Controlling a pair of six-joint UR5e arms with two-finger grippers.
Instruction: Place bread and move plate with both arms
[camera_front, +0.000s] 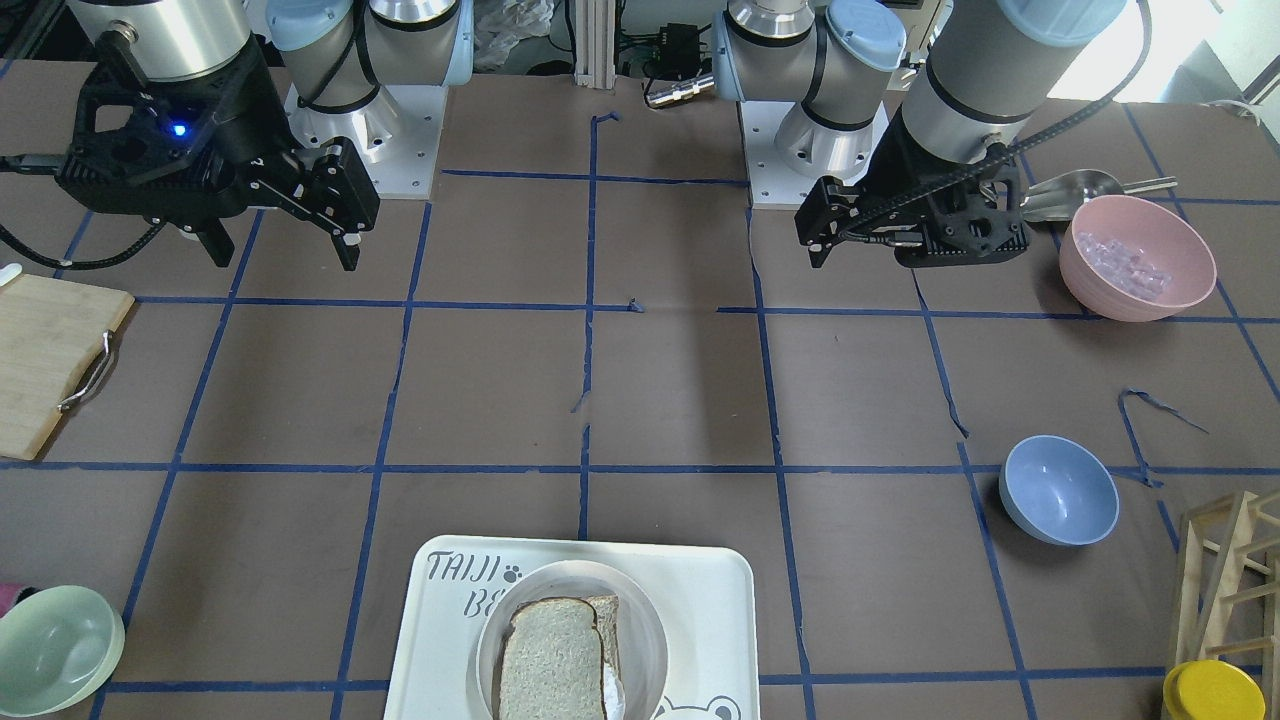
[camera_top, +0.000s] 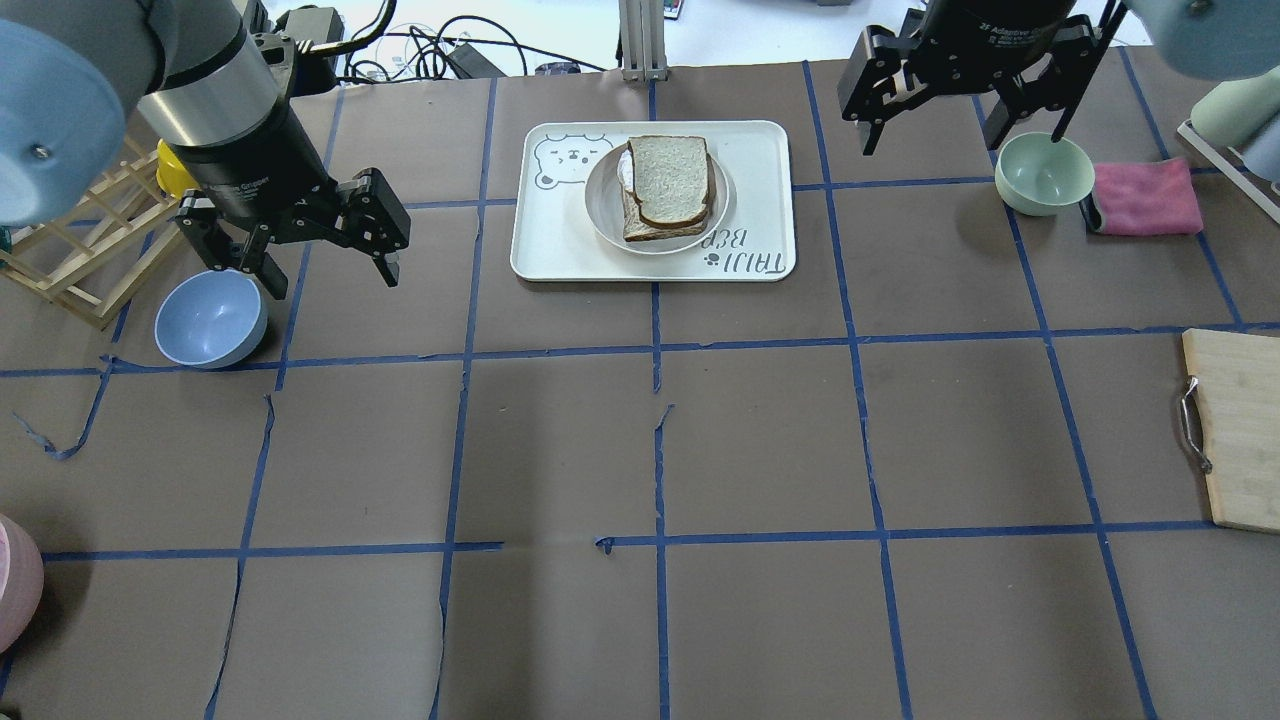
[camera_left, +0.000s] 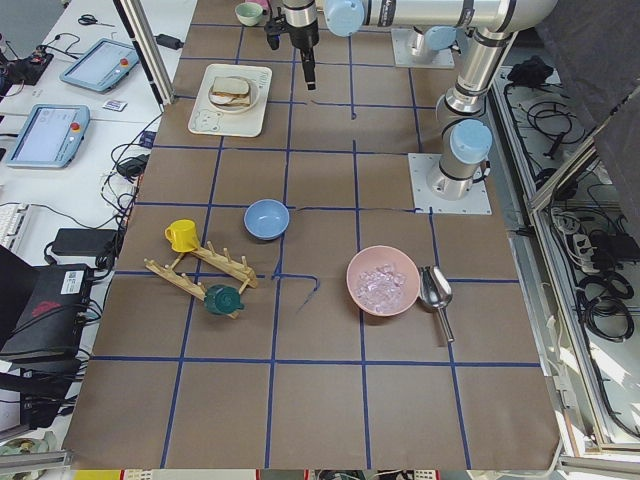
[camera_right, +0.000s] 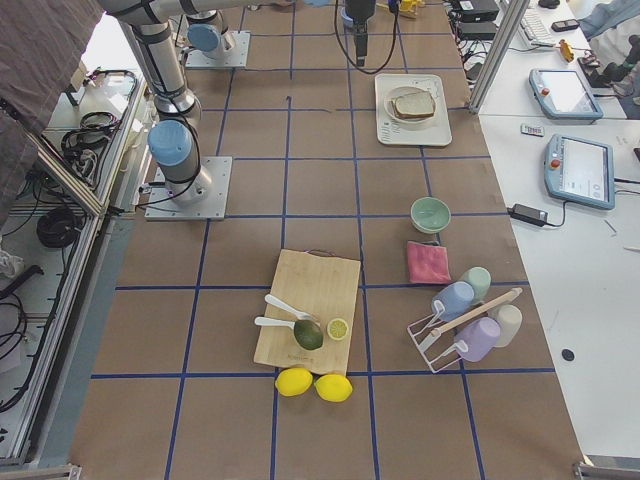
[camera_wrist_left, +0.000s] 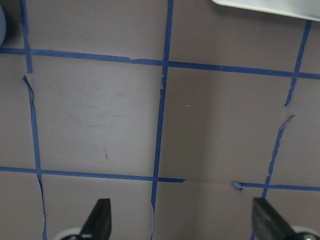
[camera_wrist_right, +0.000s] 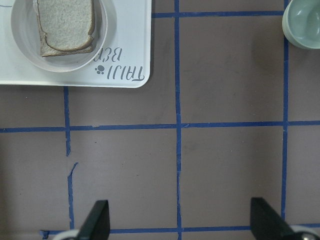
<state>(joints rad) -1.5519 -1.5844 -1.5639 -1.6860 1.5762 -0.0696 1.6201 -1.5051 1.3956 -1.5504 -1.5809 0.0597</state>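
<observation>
The bread (camera_top: 668, 178), a greyish-white slice with a dark crust, lies on top of another slice on the round cream plate (camera_top: 600, 205). The plate stands on the "TAIJI BEAR" tray (camera_top: 560, 245) at the table's far middle. Bread (camera_front: 558, 650), plate (camera_front: 645, 615) and tray (camera_front: 720, 620) also show in the front view, and bread (camera_wrist_right: 65, 20) and plate (camera_wrist_right: 107, 37) in the right wrist view. My left gripper (camera_top: 330, 280) is open and empty, above the table left of the tray. My right gripper (camera_top: 960, 135) is open and empty, right of the tray.
A pale green bowl (camera_top: 1045, 172) and a pink cloth (camera_top: 1145, 195) lie under and beside my right gripper. A blue bowl (camera_top: 210, 318) and a wooden rack (camera_top: 80, 250) are by my left gripper. A cutting board (camera_top: 1235, 430) is at the right edge; a pink bowl (camera_front: 1137, 258) is near the left arm.
</observation>
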